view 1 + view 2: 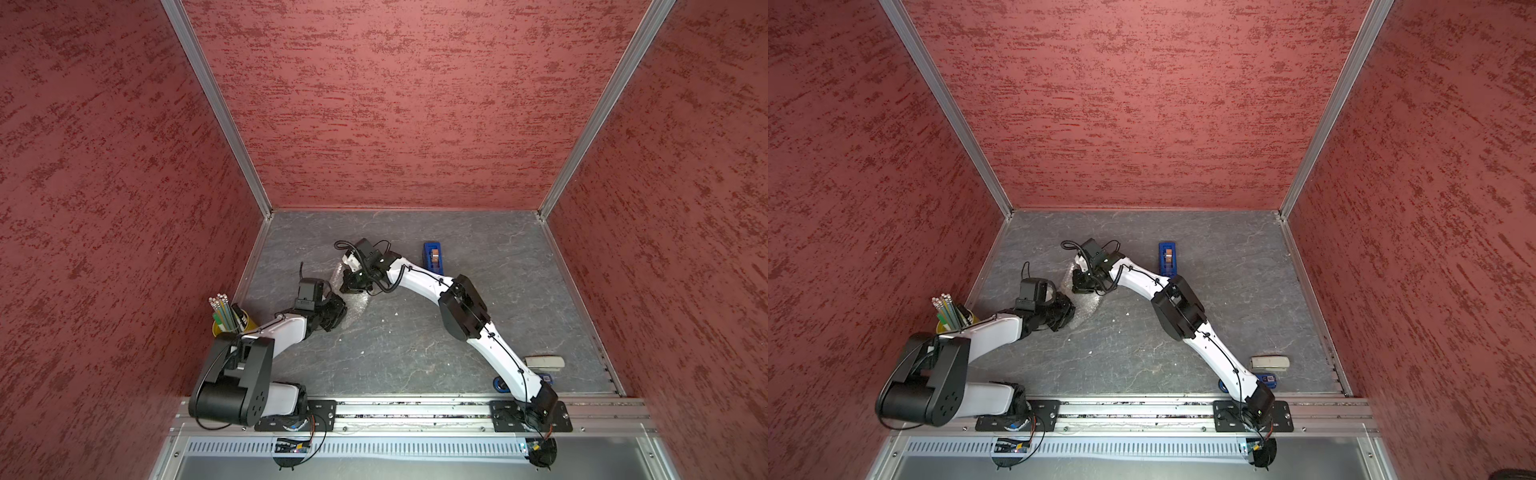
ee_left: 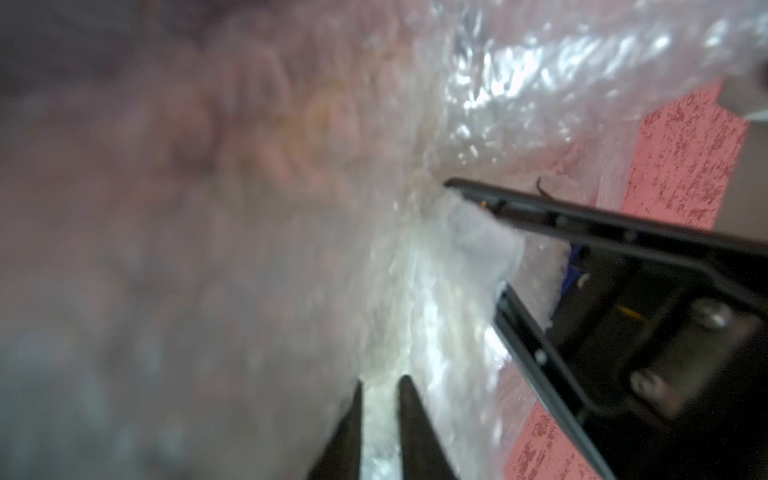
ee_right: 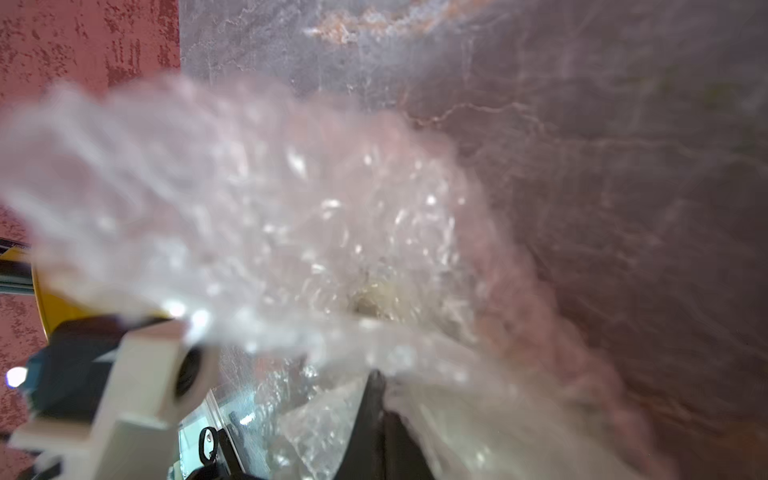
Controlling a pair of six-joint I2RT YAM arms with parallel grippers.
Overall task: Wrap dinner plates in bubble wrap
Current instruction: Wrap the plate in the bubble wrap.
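Note:
The bubble wrap (image 1: 358,302) lies bunched on the grey table between my two grippers in both top views. My left gripper (image 1: 337,313) is at its near-left side. In the left wrist view its fingers (image 2: 411,415) stand a little apart, with wrap (image 2: 436,291) showing in the gap. My right gripper (image 1: 348,286) reaches in from the far side. Its jaws (image 3: 376,380) are closed together on a fold of the wrap (image 3: 270,232). The dinner plates are hidden inside the wrap; only a faint yellowish patch (image 3: 376,297) shows through.
A blue tape dispenser (image 1: 433,257) stands behind the right forearm. A yellow pencil cup (image 1: 227,320) sits by the left wall. A beige stapler (image 1: 543,362) and a small blue item (image 1: 500,384) lie near the right arm's base. Red walls enclose three sides.

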